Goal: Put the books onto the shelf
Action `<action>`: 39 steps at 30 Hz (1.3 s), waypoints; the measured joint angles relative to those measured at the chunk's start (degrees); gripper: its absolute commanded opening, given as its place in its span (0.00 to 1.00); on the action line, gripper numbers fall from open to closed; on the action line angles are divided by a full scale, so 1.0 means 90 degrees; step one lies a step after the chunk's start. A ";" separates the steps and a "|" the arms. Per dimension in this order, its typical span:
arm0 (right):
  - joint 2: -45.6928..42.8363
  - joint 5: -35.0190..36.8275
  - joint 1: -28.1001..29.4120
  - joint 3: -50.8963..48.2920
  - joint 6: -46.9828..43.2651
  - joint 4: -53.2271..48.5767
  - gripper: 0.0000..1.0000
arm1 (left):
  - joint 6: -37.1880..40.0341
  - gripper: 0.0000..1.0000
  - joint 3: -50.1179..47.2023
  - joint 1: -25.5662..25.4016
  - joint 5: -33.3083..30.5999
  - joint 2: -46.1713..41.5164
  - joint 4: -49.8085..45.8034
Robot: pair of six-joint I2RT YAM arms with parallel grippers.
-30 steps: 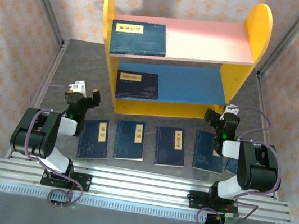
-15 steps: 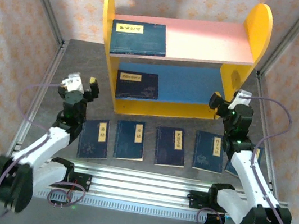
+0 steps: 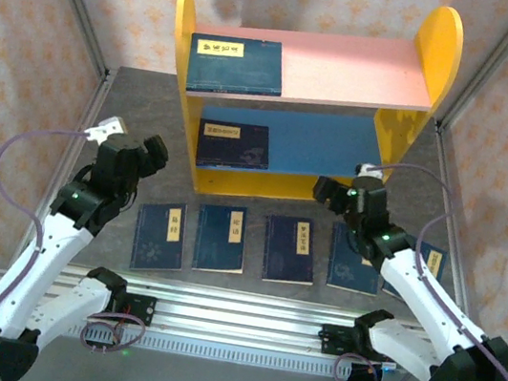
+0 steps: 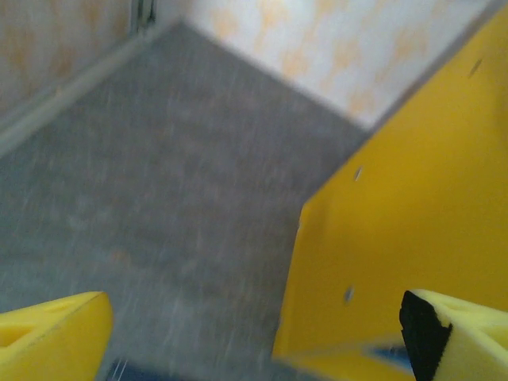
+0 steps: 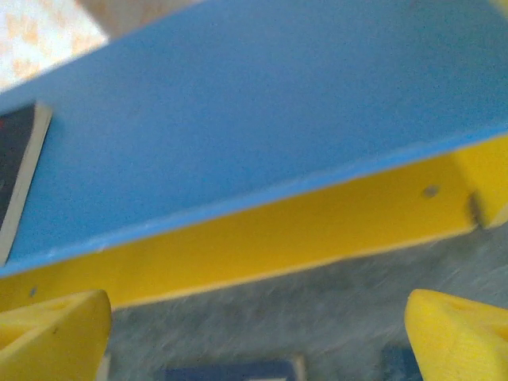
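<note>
Being partly covered by the right arm [image 3: 418, 284] are two of five books [image 3: 222, 239] before the shelf [image 3: 438, 46]; two more on it. Left gripper [image 4: 254, 337] and right gripper [image 5: 254, 333] are being held wide, empty.

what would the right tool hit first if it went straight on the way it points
The right tool would probably meet the shelf's yellow base, just under the blue board; depth unclear.

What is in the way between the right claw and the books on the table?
Nothing visible. The right gripper hangs open in front of the shelf, and the books lie flat on the table just beside it, two partly covered by the right arm.
</note>
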 measured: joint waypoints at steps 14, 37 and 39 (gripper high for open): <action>0.2093 -0.0017 0.2324 0.0282 0.1693 -0.0083 0.82 | -0.1207 0.94 -0.0274 -0.2266 0.0221 0.1372 -0.1511; 0.3636 -0.0758 0.3113 0.0957 0.2052 0.0015 0.43 | -0.1462 0.86 -0.1338 -0.2739 0.1151 0.2630 0.0702; 0.3769 -0.0857 0.3113 0.1008 0.2050 0.0036 0.42 | -0.1462 0.85 -0.1358 -0.2739 0.1234 0.2761 0.0816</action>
